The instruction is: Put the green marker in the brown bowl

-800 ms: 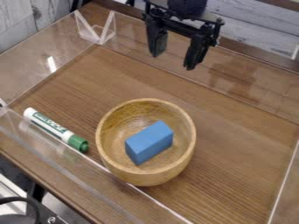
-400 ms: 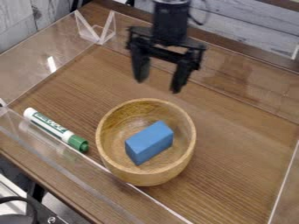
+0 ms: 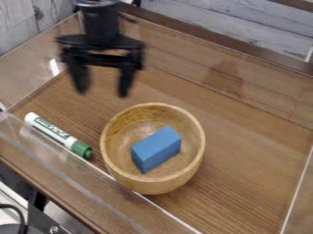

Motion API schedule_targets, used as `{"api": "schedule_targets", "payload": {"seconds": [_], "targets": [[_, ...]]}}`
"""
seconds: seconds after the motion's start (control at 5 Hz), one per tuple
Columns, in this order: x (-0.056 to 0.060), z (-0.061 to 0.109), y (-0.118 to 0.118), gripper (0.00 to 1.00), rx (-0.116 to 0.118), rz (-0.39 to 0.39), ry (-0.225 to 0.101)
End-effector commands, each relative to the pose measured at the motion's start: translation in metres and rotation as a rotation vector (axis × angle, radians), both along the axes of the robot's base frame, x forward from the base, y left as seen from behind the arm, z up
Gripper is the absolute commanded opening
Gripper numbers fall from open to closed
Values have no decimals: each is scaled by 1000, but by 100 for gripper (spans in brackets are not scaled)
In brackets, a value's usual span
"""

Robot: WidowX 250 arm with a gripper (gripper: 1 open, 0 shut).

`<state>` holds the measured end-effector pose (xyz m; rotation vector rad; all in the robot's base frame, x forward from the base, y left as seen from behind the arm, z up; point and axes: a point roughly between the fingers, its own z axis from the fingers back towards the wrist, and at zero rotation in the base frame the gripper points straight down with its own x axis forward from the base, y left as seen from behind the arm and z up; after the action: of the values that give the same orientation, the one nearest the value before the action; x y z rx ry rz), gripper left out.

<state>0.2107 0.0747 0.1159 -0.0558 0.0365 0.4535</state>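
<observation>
1. The green marker (image 3: 58, 134) lay flat on the wooden surface at the near left, just beside the clear side wall. Its white barrel carried green printing, and its green cap pointed near-right toward the bowl.
2. The brown bowl (image 3: 117, 120) stood upright right of the marker, close but apart, a light wooden round with a thick rim.
</observation>
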Motion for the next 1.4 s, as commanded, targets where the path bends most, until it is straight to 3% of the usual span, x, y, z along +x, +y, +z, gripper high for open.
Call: {"api": "schedule_targets", "payload": {"seconds": [0.0, 0.2, 0.4, 1.2], "targets": [[-19, -2, 21, 100, 6, 82, -48], [-34, -13, 36, 100, 0, 162, -57], [-34, -24, 42, 100, -7, 246, -59], [-33, -49, 29, 100, -31, 314, -14]]}}
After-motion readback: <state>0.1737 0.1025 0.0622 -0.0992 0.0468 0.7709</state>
